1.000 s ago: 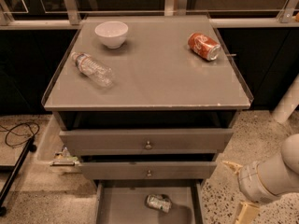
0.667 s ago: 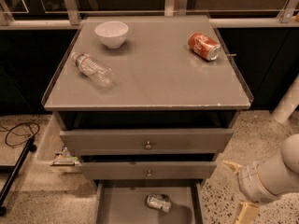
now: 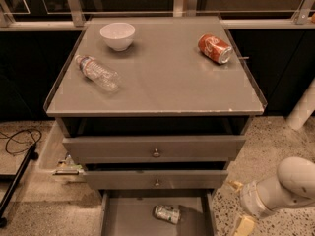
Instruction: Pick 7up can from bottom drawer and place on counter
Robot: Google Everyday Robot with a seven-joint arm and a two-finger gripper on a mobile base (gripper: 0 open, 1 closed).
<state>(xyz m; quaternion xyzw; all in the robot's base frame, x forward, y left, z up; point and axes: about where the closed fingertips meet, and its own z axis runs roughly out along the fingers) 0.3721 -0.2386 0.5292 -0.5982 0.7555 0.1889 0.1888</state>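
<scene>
Only the gripper has shifted, lower down, since a second ago. Left of the fingers (image 3: pixel 244 225) and well apart, the 7up can (image 3: pixel 167 214) lies on its side in the bottom drawer (image 3: pixel 123 219), long axis running roughly toward them. The gripper (image 3: pixel 240 205) hangs beside the drawer's right edge, spread wide, empty.

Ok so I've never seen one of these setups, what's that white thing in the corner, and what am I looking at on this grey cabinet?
One camera looks down at a grey drawer cabinet from the front. The white thing at lower right is a robot arm; its gripper hangs beside the open bottom drawer, and nothing shows in its grasp. In that drawer a small silvery 7up can lies on its side. On the glossy grey counter are a white bowl, a clear plastic bottle lying down, and a red-orange soda can on its side.
</scene>
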